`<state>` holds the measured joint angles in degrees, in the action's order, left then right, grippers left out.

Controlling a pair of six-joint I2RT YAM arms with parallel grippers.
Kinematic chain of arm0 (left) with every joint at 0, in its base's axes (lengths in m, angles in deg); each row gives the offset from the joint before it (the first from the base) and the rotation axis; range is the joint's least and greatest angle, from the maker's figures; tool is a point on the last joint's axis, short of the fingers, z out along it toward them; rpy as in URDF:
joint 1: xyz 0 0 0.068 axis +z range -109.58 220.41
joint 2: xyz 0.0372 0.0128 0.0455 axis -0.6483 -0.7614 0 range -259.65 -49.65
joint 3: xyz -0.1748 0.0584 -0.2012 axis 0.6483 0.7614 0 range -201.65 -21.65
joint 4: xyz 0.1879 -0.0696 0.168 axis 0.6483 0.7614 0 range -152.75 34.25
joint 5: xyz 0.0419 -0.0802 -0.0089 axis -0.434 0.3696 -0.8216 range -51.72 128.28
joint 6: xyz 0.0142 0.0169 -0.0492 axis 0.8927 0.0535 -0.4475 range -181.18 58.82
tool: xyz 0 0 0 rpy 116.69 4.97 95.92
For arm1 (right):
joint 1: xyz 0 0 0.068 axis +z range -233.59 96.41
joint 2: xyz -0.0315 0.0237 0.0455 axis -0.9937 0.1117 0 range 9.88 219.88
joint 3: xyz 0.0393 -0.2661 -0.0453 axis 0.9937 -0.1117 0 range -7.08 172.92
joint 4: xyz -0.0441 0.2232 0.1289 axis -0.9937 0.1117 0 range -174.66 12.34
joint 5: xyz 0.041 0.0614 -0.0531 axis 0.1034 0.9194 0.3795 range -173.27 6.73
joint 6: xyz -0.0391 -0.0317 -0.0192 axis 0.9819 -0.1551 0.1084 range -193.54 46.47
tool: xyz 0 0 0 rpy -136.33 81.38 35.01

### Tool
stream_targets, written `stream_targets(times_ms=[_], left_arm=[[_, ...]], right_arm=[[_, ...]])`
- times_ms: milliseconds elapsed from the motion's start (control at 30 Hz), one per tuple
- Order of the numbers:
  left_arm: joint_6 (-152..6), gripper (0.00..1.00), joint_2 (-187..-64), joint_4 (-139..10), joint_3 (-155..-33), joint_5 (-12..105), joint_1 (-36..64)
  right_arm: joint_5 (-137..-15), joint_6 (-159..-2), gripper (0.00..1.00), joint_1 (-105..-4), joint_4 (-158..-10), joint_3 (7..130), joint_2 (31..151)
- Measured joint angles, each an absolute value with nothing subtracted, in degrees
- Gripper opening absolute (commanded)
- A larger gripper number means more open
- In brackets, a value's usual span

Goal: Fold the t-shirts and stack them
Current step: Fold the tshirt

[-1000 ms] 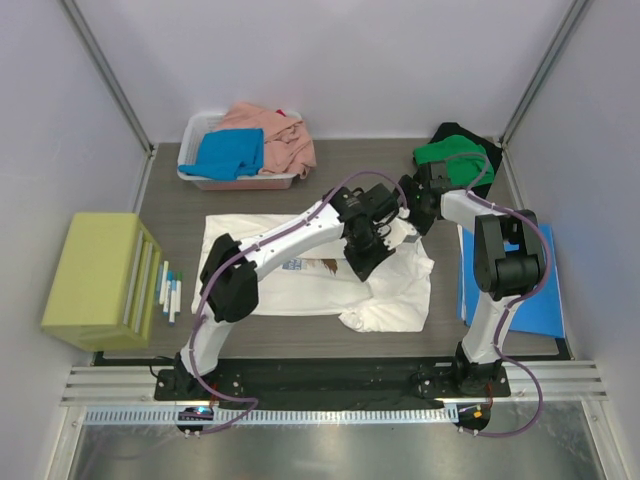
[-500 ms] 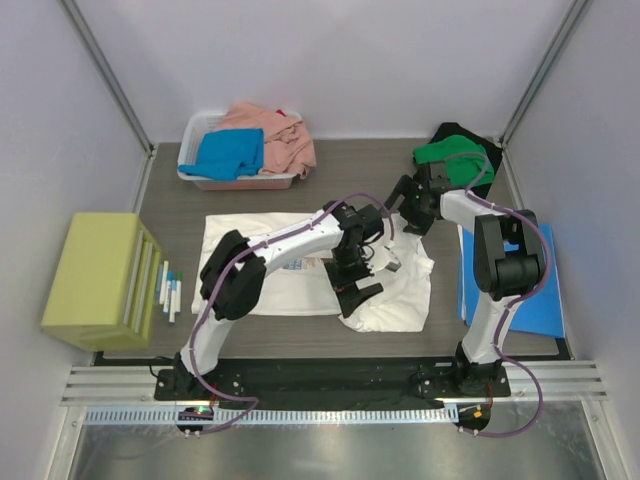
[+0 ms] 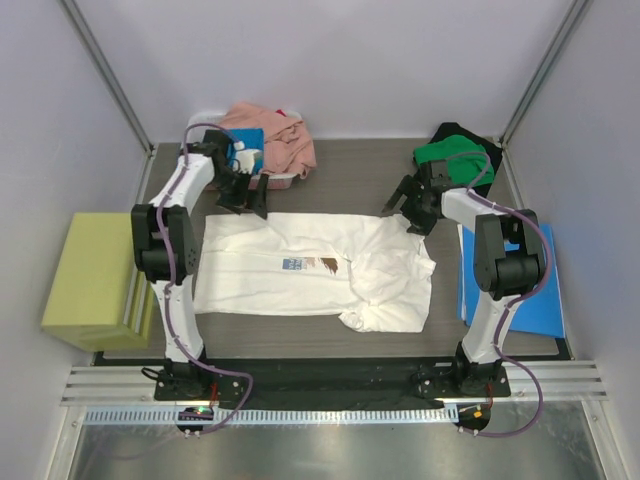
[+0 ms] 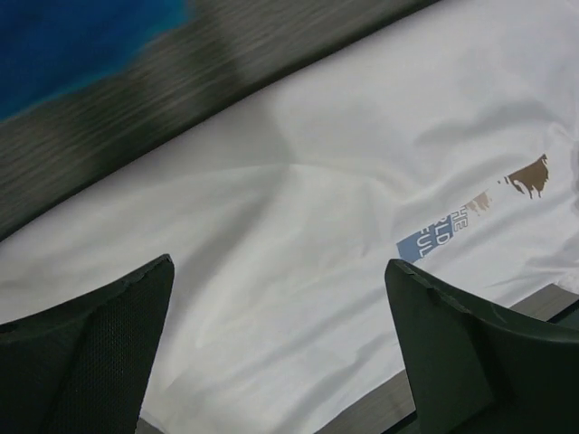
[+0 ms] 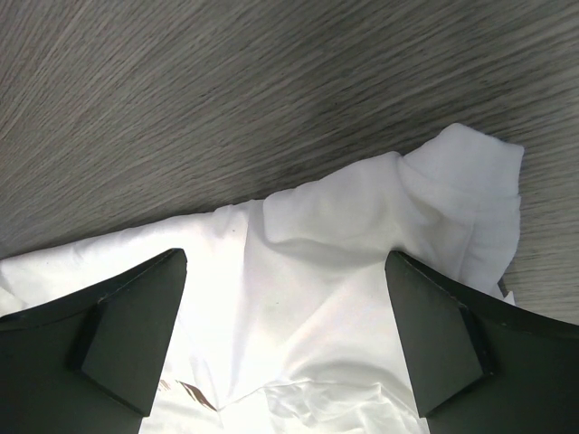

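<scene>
A white t-shirt (image 3: 300,262) with a small blue-and-brown chest print (image 3: 308,264) lies spread on the table, its right end bunched up. My left gripper (image 3: 250,203) hovers open over the shirt's far left corner, beside the basket; white cloth (image 4: 271,271) and the print (image 4: 448,231) show below my left gripper (image 4: 280,348), nothing between the fingers. My right gripper (image 3: 403,215) stands open over the shirt's far right corner, above a sleeve (image 5: 452,181); nothing sits within my right gripper (image 5: 285,334). A green t-shirt (image 3: 455,160) lies on a black one (image 3: 452,131) at the back right.
A white basket (image 3: 196,128) at the back left holds a salmon pink t-shirt (image 3: 280,135) and a bright blue one (image 3: 246,161). A flat blue folder (image 3: 530,300) lies at the right. A yellow-green box (image 3: 95,280) stands at the left edge.
My left gripper has opened and swung from the shirt's right middle to its far left corner by the basket. The white shirt lies about as before. The right arm has not moved.
</scene>
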<state>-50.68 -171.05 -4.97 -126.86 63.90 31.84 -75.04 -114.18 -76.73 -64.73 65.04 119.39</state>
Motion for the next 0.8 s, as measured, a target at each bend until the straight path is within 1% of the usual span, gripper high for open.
stream_targets(times_ms=[133,300,433,800], left_arm=[[-51.1,1.0,-170.9,-6.5,-125.6,64.3,38.3],[-51.2,1.0,-170.9,-8.2,-119.5,64.3,41.9],[-51.1,1.0,-170.9,-8.9,-115.7,64.3,43.8],[-50.4,1.0,-169.3,-12.5,-112.2,65.5,46.4]], right_arm=[[-75.1,-114.2,0.98,-76.7,-64.7,65.0,119.4],[-75.0,-114.2,0.98,-76.8,-64.7,65.0,119.4],[-75.0,-114.2,0.98,-77.0,-64.6,65.0,119.4],[-75.0,-114.2,0.98,-78.2,-64.3,65.0,119.4]])
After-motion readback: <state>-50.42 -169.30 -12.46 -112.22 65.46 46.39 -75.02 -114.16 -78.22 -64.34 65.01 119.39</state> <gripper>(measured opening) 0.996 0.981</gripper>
